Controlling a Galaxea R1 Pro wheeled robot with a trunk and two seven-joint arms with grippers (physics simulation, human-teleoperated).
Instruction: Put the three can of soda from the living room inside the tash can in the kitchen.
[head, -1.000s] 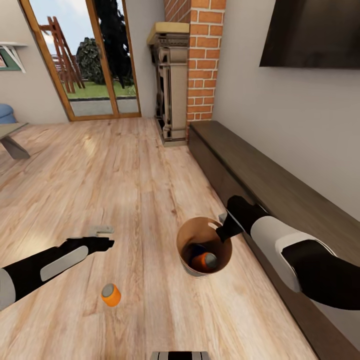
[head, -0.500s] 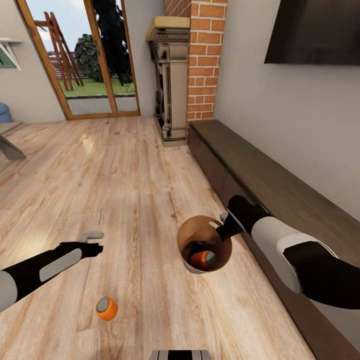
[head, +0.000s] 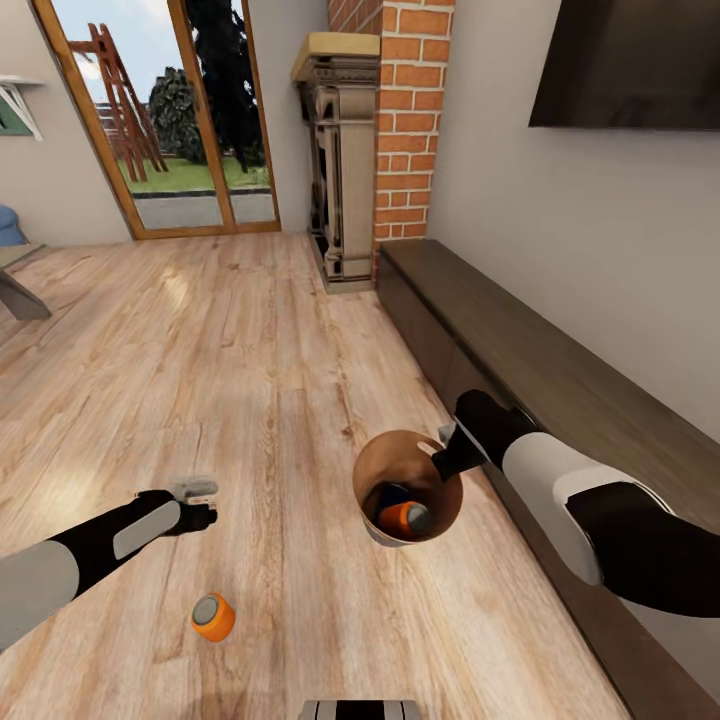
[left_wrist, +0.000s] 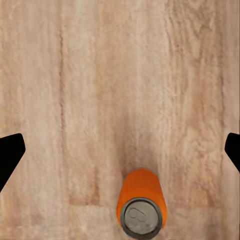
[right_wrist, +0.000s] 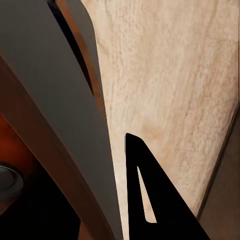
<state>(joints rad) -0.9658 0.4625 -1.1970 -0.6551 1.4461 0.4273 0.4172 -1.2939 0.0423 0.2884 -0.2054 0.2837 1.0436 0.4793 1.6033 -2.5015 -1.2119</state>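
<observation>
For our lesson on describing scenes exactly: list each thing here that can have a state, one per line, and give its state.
Trash can: upright on the wood floor, rim gripped by the right gripper.
Orange can in the bin: lying tilted inside.
Dark blue can: inside the bin, mostly hidden.
Orange can on the floor: standing upright, untouched.
Left gripper: jaws open, above the floor can.

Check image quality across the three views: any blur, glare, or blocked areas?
Head view: sharp, wide-angle stretch at the edges, soft sheen on the plank floor, faint shadow by the orange can. Left wrist view: floor grain slightly soft, can top crisp. Right wrist view: the trash can wall is close and blurred, blocking much of the frame.
</observation>
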